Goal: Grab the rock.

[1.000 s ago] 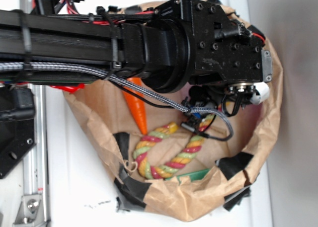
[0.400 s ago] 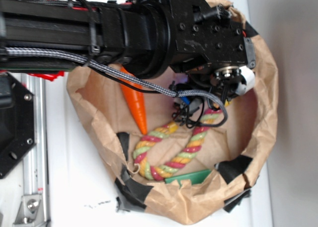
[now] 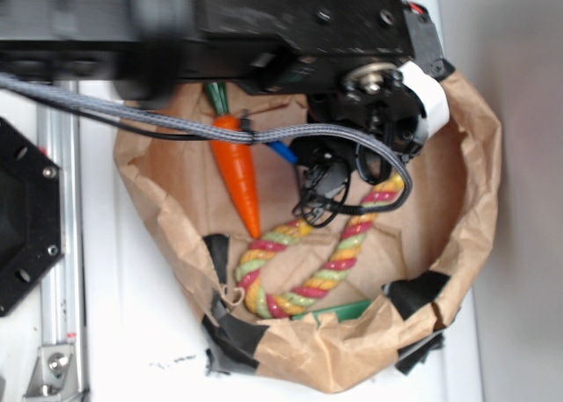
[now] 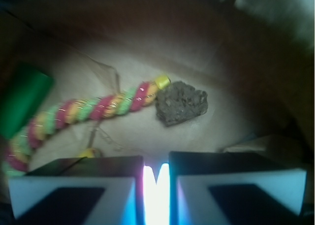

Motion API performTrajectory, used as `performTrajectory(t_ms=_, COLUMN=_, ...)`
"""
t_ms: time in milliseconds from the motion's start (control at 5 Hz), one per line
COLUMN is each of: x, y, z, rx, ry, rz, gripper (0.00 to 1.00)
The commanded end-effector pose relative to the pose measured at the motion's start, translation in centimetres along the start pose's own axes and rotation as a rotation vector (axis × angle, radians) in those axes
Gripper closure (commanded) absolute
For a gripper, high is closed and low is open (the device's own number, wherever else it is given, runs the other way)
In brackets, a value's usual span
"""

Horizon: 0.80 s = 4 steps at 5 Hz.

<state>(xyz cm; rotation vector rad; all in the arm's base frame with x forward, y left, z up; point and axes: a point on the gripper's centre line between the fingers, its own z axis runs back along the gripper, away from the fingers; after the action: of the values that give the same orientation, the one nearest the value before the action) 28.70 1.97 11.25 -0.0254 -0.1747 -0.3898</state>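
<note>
Inside the paper bag (image 3: 471,200), rock (image 4: 181,103) touching rope's (image 4: 98,108) end, tool (image 4: 156,178) nearly pressed together, empty.

White tabletop (image 3: 132,323); grey wall (image 3: 528,244) along right side; metal rail (image 3: 57,244) at left edge.

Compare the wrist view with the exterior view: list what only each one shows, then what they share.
Only the wrist view shows the rock, lying on brown paper right beside the rope's yellow tip, and the gripper with its jaws nearly together, nothing between them. Only the exterior view shows the orange carrot, the whole paper bag with its black tape patches, and the arm that hides the rock. Both show the coloured rope and a green object.
</note>
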Motion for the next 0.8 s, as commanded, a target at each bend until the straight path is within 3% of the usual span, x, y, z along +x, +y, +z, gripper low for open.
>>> performTrajectory(t_ms=0, x=1.0, y=1.0, z=-1.1, rx=0.013, ry=-0.067, rz=-0.057, gripper=0.0)
performTrajectory(t_ms=200, x=3.4, y=1.6, z=-4.4, rx=0.064, ry=-0.055, rz=-0.163, gripper=0.0)
performTrajectory(t_ms=400, x=3.9, y=2.0, z=-5.8, rx=0.076, ry=-0.028, rz=-0.171, gripper=0.0)
performTrajectory(t_ms=600, x=4.2, y=2.3, z=-6.8, rx=0.117, ry=-0.044, rz=-0.139, gripper=0.0)
